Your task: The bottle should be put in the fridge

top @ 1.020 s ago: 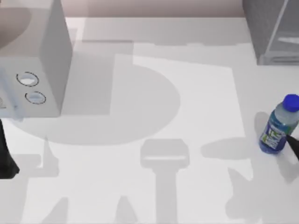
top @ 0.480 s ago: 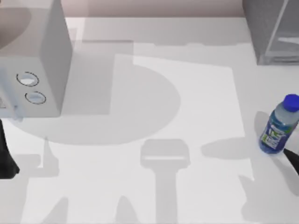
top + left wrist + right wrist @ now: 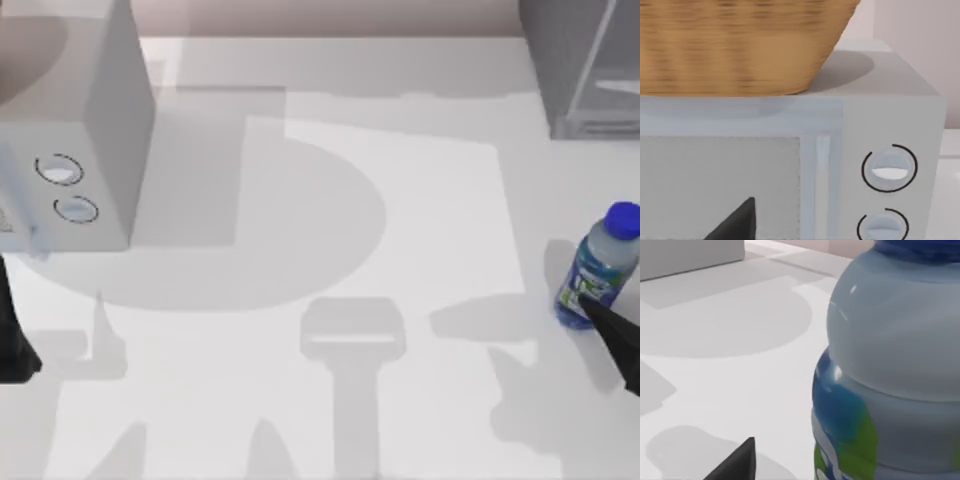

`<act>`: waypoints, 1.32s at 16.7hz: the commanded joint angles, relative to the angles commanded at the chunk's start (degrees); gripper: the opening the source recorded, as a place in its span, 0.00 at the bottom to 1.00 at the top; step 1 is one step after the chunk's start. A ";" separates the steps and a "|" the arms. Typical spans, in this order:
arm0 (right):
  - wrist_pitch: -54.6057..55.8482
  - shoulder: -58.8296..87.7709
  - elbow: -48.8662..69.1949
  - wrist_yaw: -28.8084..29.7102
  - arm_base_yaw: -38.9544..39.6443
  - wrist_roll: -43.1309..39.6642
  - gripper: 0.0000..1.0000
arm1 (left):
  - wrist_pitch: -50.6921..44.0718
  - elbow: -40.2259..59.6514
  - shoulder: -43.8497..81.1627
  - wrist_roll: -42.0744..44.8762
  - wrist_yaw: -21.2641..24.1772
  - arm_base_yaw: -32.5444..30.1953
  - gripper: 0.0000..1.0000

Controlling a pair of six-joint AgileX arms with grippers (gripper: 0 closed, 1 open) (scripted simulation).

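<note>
The bottle (image 3: 600, 262) stands upright near the table's right edge, clear with a blue cap and a blue-and-green label. In the right wrist view the bottle (image 3: 890, 370) looms very close. My right gripper (image 3: 603, 318) reaches in from the right edge, and its dark tip lies at the bottle's base on the near side. One of its fingers (image 3: 737, 462) shows beside the bottle, apart from it, and the gripper is open with nothing held. The fridge (image 3: 580, 60) stands at the far right corner, well behind the bottle. My left arm (image 3: 10, 335) is parked at the left edge.
A pale grey box with two round dials (image 3: 70, 130) stands at the far left. In the left wrist view this box (image 3: 880, 125) carries a wicker basket (image 3: 740, 45) on top. Open table surface (image 3: 330, 230) lies between the box and the bottle.
My right gripper's dark tip has moved left and now reaches the bottle's base. The bottle, the fridge and the left arm have not moved.
</note>
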 joint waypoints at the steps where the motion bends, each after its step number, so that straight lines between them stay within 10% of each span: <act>1: 0.17 0.62 0.99 1.98 2.04 0.67 1.00 | 0.00 0.00 0.00 0.00 0.00 0.00 1.00; 8: 0.50 2.13 3.17 6.22 6.30 1.96 1.00 | 0.00 0.00 0.00 0.00 0.00 0.00 1.00; 22: 0.50 2.13 3.17 6.22 6.30 1.96 0.01 | 0.00 0.00 0.00 0.00 0.00 0.00 1.00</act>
